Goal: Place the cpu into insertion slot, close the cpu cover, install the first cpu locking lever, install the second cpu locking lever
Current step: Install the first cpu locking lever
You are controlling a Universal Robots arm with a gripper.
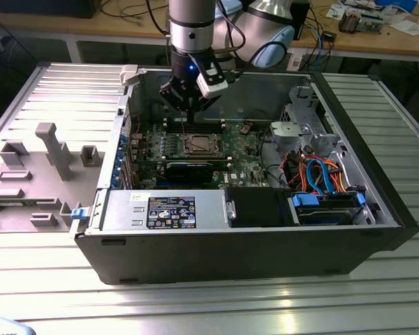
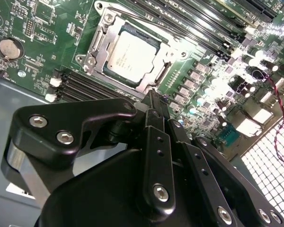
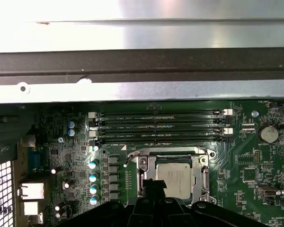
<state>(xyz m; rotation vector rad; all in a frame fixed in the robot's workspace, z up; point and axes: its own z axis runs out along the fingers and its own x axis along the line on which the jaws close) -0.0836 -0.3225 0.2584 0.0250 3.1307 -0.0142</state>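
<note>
The cpu [image 2: 132,56], a flat square chip with a silver-grey top, lies in the insertion slot [image 1: 186,139] on the green circuit board. The cpu cover [image 2: 102,45], a silver frame plate, lies flat around the chip, whose top shows through its window. A thin metal lever rod [image 2: 149,23] runs along the socket edge beside the memory slots. My gripper [image 2: 152,97] hangs above the board just off the socket's edge, its black fingers brought together to a point with nothing between them. The first wrist view has the cpu [image 3: 174,178] right behind the gripper [image 3: 151,185].
The board sits deep in an open computer case [image 1: 265,230] with metal walls all round. Long memory slots [image 3: 156,125] lie beside the socket. Cables and a drive cage [image 1: 304,129] crowd the exterior view's right.
</note>
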